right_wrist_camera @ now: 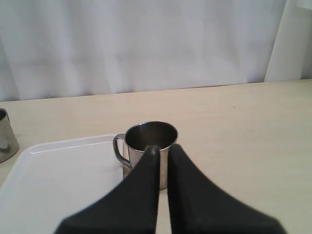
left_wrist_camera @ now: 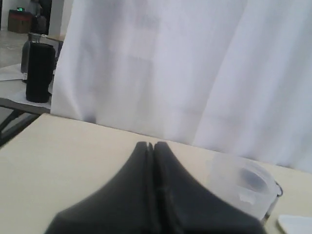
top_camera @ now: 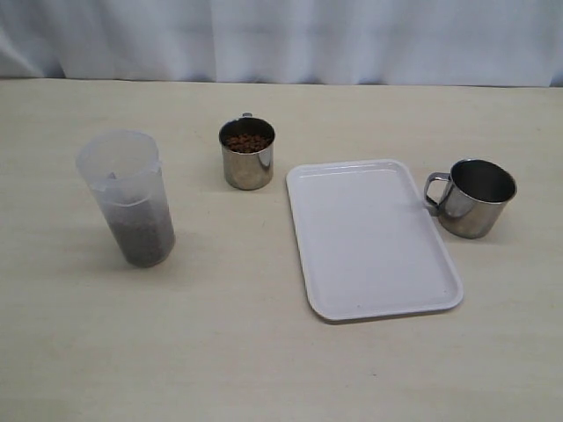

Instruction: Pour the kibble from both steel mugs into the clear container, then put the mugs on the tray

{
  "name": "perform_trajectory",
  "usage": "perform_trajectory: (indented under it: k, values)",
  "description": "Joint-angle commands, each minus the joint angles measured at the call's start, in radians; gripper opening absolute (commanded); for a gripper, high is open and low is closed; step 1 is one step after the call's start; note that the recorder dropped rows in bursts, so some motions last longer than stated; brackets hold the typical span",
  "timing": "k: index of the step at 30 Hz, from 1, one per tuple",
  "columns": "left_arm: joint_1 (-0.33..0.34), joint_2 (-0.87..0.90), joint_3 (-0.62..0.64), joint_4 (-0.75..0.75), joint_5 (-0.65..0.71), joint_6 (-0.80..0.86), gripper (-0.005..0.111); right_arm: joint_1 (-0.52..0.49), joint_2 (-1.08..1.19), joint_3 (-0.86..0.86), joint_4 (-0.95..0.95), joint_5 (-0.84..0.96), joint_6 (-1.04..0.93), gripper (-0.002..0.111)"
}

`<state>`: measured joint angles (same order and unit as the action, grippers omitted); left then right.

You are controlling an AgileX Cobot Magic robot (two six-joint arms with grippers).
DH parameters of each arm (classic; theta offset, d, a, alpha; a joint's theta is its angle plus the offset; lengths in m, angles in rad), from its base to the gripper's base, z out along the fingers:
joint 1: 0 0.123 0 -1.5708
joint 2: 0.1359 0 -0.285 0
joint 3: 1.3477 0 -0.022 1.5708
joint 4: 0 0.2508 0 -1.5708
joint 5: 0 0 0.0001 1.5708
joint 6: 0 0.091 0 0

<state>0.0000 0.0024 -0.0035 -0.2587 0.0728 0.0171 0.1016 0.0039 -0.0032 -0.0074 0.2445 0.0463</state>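
Left fingers (left_wrist_camera: 136,195), right fingers (right_wrist_camera: 141,195) clenched empty; we're facing the second pour, opening next for the kibble-filled shiny steel mug (top_camera: 247,163).

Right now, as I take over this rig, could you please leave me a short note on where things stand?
Left gripper: fingers shut, holding nothing.
Right gripper: fingers shut, holding nothing, pointed at the empty steel mug.
Clear container: upright on the left of the table, with kibble in its lower part.
Full steel mug: upright between container and tray, filled with kibble.
Empty steel mug: on the table at the tray's right edge, handle toward the tray.
Done: apparently one mug poured.
Left: pour the full mug into the container, then set both mugs on the tray, which has nothing on it.
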Motion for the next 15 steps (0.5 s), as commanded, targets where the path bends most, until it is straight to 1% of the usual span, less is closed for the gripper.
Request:
perform_trajectory:
  k: [1, 3, 5, 6, 7, 9, 10, 12, 14, 15]
  values:
    - [-0.001, -0.002, 0.003, -0.124, -0.025, -0.017, 0.000, -0.007, -0.004, 0.003, -0.008, 0.004, 0.000, 0.005]
    - [-0.017, -0.002, 0.003, -0.130, -0.011, -0.017, 0.000, -0.007, -0.004, 0.003, -0.008, 0.004, 0.000, 0.005]
    - [-0.109, 0.058, 0.003, -0.130, -0.013, 0.009, 0.000, -0.007, -0.004, 0.003, -0.008, 0.004, 0.000, 0.005]
    - [-0.226, 0.117, 0.003, -0.130, -0.039, 0.044, 0.000, -0.007, -0.004, 0.003, -0.008, 0.004, 0.000, 0.005]
    - [-0.283, 0.156, 0.003, -0.123, -0.052, 0.059, 0.000, -0.007, -0.004, 0.003, -0.008, 0.004, 0.000, 0.005]
    - [-0.435, 0.249, 0.003, -0.100, -0.141, 0.086, 0.000, -0.007, -0.004, 0.003, -0.008, 0.004, 0.000, 0.005]
    - [-0.497, 0.291, 0.003, -0.069, -0.192, 0.088, 0.000, -0.007, -0.004, 0.003, -0.008, 0.004, 0.000, 0.005]
    - [-0.646, 0.411, 0.003, 0.051, -0.327, 0.086, 0.000, -0.007, -0.004, 0.003, -0.008, 0.004, 0.000, 0.005]
    - [-0.763, 0.541, 0.003, 0.130, -0.494, 0.086, 0.000, -0.007, -0.004, 0.003, -0.008, 0.004, 0.000, 0.005]
    - [-0.801, 0.621, 0.003, 0.126, -0.578, 0.095, 0.000, -0.007, -0.004, 0.003, -0.008, 0.004, 0.000, 0.005]
